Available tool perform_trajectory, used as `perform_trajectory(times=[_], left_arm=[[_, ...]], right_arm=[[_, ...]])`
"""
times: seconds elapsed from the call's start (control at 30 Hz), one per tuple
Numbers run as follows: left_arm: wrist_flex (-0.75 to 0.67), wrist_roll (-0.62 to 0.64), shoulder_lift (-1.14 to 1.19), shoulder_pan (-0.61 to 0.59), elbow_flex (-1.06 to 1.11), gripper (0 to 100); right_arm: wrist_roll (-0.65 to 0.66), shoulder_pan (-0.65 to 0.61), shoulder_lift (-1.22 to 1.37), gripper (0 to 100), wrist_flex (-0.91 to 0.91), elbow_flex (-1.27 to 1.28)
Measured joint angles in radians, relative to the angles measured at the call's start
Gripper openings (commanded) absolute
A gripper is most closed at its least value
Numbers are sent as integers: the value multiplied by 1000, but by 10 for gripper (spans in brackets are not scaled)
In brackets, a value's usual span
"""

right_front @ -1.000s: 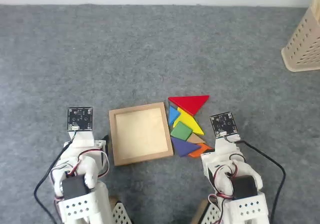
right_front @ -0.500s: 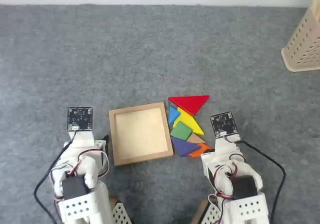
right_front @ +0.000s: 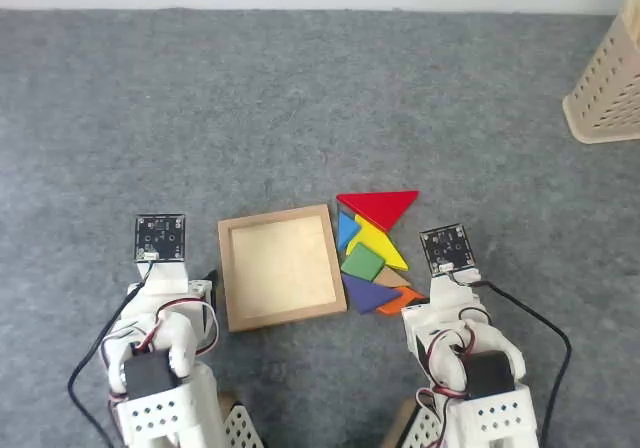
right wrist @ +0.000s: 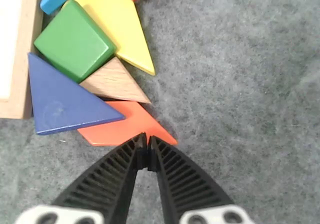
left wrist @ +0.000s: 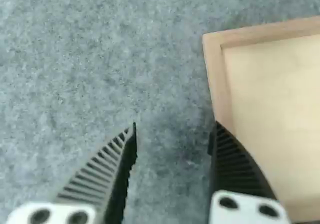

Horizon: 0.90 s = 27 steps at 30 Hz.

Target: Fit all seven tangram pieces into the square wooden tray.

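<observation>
A square wooden tray [right_front: 280, 263] lay on a grey carpeted surface [right_front: 300, 98] in front of two white arms. All seven tangram pieces sat outside it, clustered against the tray's edge on the right arm's side. A red triangle [right_front: 378, 206] was farthest from the arms. Next came a light blue piece [right_front: 346, 230], a yellow piece [right_front: 375, 240], a green square [right_front: 362, 262], a plain wood triangle [right_front: 392, 277] and a dark blue triangle [right_front: 366, 293]. An orange piece [right_front: 402, 298] lay nearest the arm.

The left claw [left wrist: 175, 134] was spread wide and held nothing, above the surface just beside a tray corner. The right claw [right wrist: 148, 144] was closed tip to tip, gripping nothing, at the orange piece's edge. A beige slatted basket [right_front: 608, 78] stood well apart.
</observation>
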Motion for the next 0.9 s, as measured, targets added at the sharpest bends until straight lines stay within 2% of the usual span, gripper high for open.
perform_trajectory(times=[0.17, 0.27, 0.4, 0.47, 0.57, 0.7, 0.9], left_arm=[[0, 0, 0, 0, 0, 225], [0, 0, 0, 0, 0, 225], [0, 0, 0, 0, 0, 225], [0, 0, 0, 0, 0, 225], [0, 0, 0, 0, 0, 225], [0, 0, 0, 0, 0, 225], [0, 0, 0, 0, 0, 225]], right_arm=[[0, 21, 0, 6, -77, 0], [35, 117, 0, 6, -207, 0], [207, 279, 0, 6, -382, -9], [241, 365, 0, 6, -404, -54], [244, 430, 0, 6, -387, -147], [244, 413, 5, 6, -305, -261], [247, 290, 327, 6, -292, -425]])
